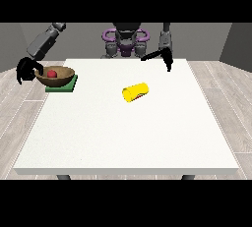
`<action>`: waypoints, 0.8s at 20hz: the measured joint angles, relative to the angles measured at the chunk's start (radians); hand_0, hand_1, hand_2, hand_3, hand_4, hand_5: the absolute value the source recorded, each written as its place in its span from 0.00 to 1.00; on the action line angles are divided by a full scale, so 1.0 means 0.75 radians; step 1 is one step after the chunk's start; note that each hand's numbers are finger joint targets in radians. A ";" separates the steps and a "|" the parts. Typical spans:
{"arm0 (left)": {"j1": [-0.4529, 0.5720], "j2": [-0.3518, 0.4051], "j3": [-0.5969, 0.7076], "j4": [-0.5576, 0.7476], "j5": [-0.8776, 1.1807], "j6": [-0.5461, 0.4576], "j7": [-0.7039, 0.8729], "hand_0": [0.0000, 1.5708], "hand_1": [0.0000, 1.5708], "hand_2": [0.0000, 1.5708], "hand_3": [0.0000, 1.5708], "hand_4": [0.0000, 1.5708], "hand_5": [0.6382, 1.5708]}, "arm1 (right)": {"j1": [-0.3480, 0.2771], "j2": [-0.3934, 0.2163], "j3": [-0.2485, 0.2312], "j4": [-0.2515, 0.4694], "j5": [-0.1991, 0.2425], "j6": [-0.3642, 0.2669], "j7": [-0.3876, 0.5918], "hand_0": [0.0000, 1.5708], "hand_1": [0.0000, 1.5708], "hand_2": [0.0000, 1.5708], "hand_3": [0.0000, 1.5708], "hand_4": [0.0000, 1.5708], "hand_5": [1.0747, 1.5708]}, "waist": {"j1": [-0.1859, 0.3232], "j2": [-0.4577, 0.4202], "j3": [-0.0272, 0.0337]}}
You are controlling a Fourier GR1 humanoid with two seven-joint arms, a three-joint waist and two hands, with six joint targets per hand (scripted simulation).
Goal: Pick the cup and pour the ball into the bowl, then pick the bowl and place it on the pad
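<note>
You see the white table (128, 132) carrying a brown bowl (55, 72) on the green pad (62, 84), red ball (51, 73) inside; the yellow cup (135, 92) lies toppled mid-table. The hand (24, 70) at the view's left curls at the bowl's rim; the hand (165, 56) at the view's right hangs relaxed, empty

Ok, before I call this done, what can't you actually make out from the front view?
- Whether the hand at the view's left grips the bowl or only touches its rim: too small.
- Most of the green pad: covered by the bowl.
- The yellow cup lying on its side: its inside is not visible.
- How the fingers of the hand at the view's right lie: too small.
</note>
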 measured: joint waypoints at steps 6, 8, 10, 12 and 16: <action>0.052 0.028 0.017 -0.041 0.037 -0.047 0.010 0.00 0.00 0.00 0.00 0.00 1.00 | 0.049 0.017 0.033 0.008 0.032 0.011 -0.013 1.00 1.00 1.00 0.58 0.44 0.99 | 0.014 -0.029 -0.0003; 0.036 0.011 0.007 -0.036 0.018 -0.025 0.019 0.00 0.00 0.00 0.00 0.00 0.99 | 0.044 0.042 0.059 -0.007 0.057 -0.015 -0.032 1.00 1.00 1.00 0.71 0.44 0.99 | 0.007 -0.023 -0.0004; 0.035 0.010 0.009 -0.033 0.024 -0.031 0.026 0.00 0.00 0.00 0.00 0.00 0.99 | 0.065 0.048 0.088 -0.014 0.089 -0.028 -0.043 1.00 1.00 1.00 0.84 0.42 0.96 | 0.003 -0.033 -0.0004; 0.043 0.018 0.015 -0.026 0.040 -0.050 0.023 0.00 0.00 0.00 0.00 0.00 0.99 | 0.080 0.041 0.097 -0.001 0.102 -0.045 -0.024 1.00 1.00 0.95 0.73 0.00 0.97 | 0.007 -0.040 -0.0008; 0.047 0.017 0.010 -0.075 0.037 -0.049 0.045 0.00 0.00 0.00 0.00 0.00 0.99 | 0.080 -0.034 0.103 0.012 0.135 -0.127 -0.011 0.12 0.12 0.30 0.27 0.00 0.84 | 0.012 -0.017 0.0002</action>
